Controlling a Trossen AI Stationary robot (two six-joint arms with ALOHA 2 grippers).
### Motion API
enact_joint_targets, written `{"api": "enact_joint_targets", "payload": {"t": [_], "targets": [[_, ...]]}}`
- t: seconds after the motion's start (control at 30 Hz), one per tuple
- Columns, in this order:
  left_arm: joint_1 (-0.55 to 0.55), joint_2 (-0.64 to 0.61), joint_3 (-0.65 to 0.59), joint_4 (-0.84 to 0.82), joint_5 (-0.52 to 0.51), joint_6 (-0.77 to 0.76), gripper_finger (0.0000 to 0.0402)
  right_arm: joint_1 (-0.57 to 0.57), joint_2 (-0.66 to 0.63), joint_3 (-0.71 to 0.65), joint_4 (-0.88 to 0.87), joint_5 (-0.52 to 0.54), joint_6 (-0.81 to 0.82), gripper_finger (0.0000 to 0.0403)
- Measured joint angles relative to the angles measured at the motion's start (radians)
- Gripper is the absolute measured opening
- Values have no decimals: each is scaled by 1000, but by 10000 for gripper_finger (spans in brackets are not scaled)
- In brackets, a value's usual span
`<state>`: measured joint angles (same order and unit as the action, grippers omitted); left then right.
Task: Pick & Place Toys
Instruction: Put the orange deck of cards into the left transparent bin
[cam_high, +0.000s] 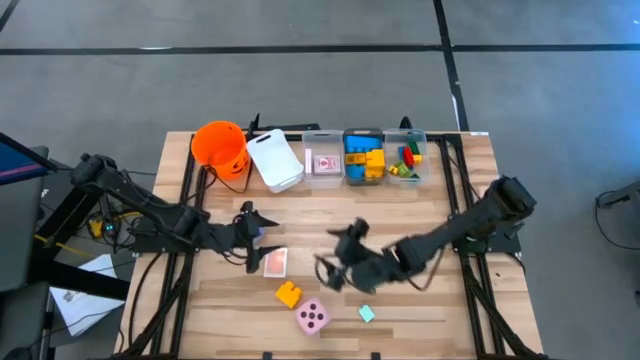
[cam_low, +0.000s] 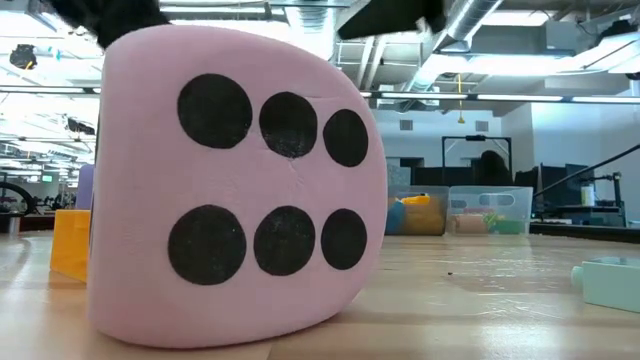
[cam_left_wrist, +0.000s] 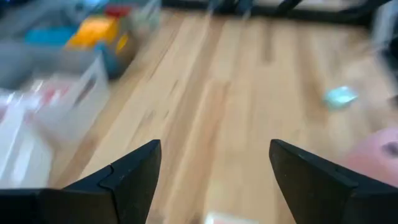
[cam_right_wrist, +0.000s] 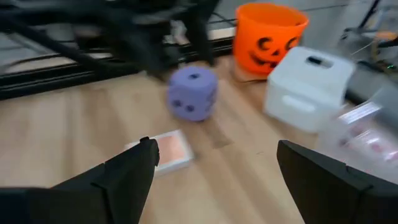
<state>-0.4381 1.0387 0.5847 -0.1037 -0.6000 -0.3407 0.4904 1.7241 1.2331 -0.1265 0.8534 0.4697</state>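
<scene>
Toys lay loose on the table (cam_high: 440, 300): I saw the purple die (cam_right_wrist: 193, 93) straight ahead of my right gripper (cam_right_wrist: 214, 168), jaws wide and empty, a pink-backed card (cam_right_wrist: 171, 151) between them, while the left gripper (cam_left_wrist: 214, 174), equally spread, held nothing.

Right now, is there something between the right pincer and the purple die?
Nothing visible blocks it. The right pincer is open, and between it and the purple die there is only bare table and a pink-backed card lying flat, slightly to one side.
</scene>
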Motion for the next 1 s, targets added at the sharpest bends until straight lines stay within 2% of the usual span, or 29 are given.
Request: {"api": "enact_joint_targets", "payload": {"t": [0.07,0.17,0.33,0.47,0.7,0.83,1.0], "targets": [[0,32,13,-76,-3,-66,292,45,0,0,-21,8,54,326],[0,104,21,-172,56,-156,290,93,0,0,-60,12,107,326],[0,211,24,-198,264,-304,254,127,0,0,-143,58,206,326],[0,258,24,-231,378,-409,186,132,0,-14,-166,141,235,327],[0,268,24,-404,434,-548,21,129,0,-46,-166,145,273,327],[5,288,24,-440,471,-633,9,125,0,-63,-143,143,275,327],[17,360,27,-388,458,-640,1,109,0,-90,-97,141,275,327]]}}
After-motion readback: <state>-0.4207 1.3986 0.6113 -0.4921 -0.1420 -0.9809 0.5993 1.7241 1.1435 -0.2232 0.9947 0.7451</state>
